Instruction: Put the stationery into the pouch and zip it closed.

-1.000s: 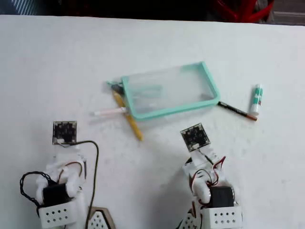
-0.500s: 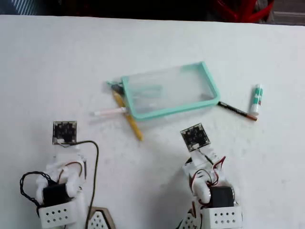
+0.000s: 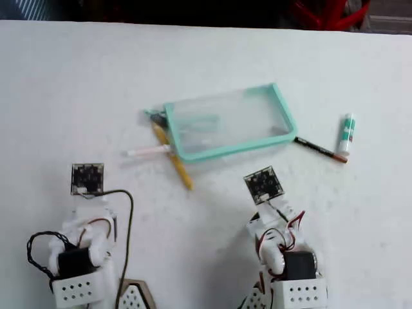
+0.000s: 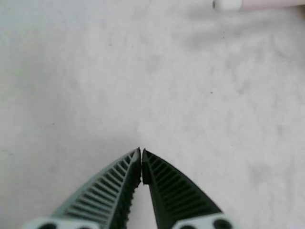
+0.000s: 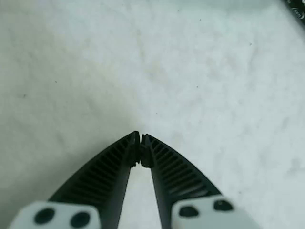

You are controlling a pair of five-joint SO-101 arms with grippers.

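nothing has moved since the earlier frames: both arms sit where they were at the near edge of the table (image 3: 77, 84) and every item lies as before. the left wrist view shows the left gripper (image 4: 141, 151) with its ribbed jaws pressed together at the tips and holding nothing, low over bare table, with the white end of a pink pen (image 4: 227, 4) at the frame's edge. the right wrist view shows the right gripper (image 5: 139, 135) closed the same way and also empty, with the tip of a dark pencil (image 5: 298, 10) in one corner. the high view gives the whole layout. the clear pouch (image 3: 228, 122) with teal edging lies flat at mid-table, beyond both arms. something faint and bluish shows through its wall near its left end, too dim to identify. a yellow pencil (image 3: 172, 158) lies just beside the pouch's left end, crossed by the pen. the dark pencil touches the pouch's right near corner and runs out to a glue stick (image 3: 346, 134) lying to the right.
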